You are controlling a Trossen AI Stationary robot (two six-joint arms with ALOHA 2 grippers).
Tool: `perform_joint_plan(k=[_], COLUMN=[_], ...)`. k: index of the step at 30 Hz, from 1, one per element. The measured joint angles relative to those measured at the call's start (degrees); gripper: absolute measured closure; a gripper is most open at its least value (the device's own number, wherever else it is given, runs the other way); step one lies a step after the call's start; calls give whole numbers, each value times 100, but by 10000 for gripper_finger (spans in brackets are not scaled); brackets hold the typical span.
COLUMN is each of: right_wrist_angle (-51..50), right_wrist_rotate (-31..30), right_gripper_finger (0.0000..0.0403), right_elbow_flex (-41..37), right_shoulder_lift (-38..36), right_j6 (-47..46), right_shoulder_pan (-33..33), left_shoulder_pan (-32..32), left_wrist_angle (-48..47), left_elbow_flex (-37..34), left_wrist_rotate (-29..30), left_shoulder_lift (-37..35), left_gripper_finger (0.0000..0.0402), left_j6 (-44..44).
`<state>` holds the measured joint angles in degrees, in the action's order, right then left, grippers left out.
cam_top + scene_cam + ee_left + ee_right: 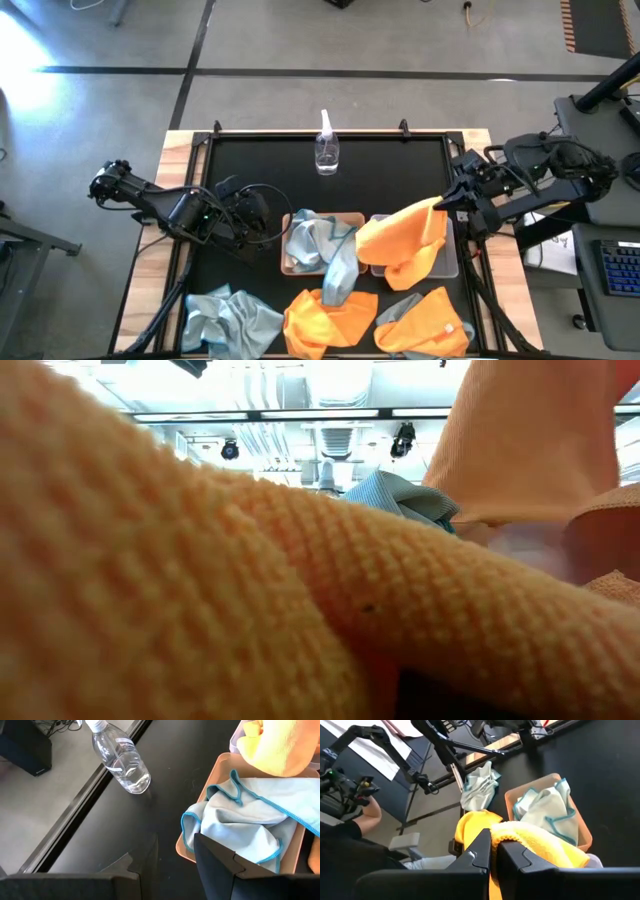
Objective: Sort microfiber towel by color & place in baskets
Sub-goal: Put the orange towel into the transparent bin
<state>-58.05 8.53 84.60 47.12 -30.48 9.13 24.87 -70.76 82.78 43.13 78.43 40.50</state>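
Above the grey basket [447, 262], the right hand [447, 201] pinches a draped, nubby orange towel [405, 240]. Beside the tan basket [287, 262], which holds a crumpled blue-grey towel [312, 243], the left hand [262, 222] is spread.

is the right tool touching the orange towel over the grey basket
Touching. In the right wrist view the right tool is shut on the orange towel, pinching its edge; the high view shows that towel hanging from it over the grey basket.

Bright orange towel [405, 240] over grey basket [447, 262]; pale blue-grey towel [318, 245], teal-edged, in tan basket [292, 268]; bench [270, 170] was black.
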Motion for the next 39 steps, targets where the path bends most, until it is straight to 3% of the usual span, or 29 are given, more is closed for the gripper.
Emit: perform_joint_plan(k=[6,13,26,39], right_wrist_angle=[72,498,-1283,-1415], right_wrist_rotate=[-18,-15,-272,-405], right_gripper_finger=[394,394,394,394], right_elbow_flex=[85,380,428,95], right_shoulder_lift=[-61,-149,-303,-175], right_j6=[-142,359,106,37], right_shoulder_pan=[0,0,0,0], left_shoulder_pan=[-1,-1,-1,0], left_wrist_angle=[0,0,2,3], left_elbow_flex=[0,0,0,0], left_wrist_rotate=[0,0,-2,-2], left_shoulder_lift=[0,0,2,2], left_gripper_finger=[288,288,288,288], left_j6=[12,79,101,101])
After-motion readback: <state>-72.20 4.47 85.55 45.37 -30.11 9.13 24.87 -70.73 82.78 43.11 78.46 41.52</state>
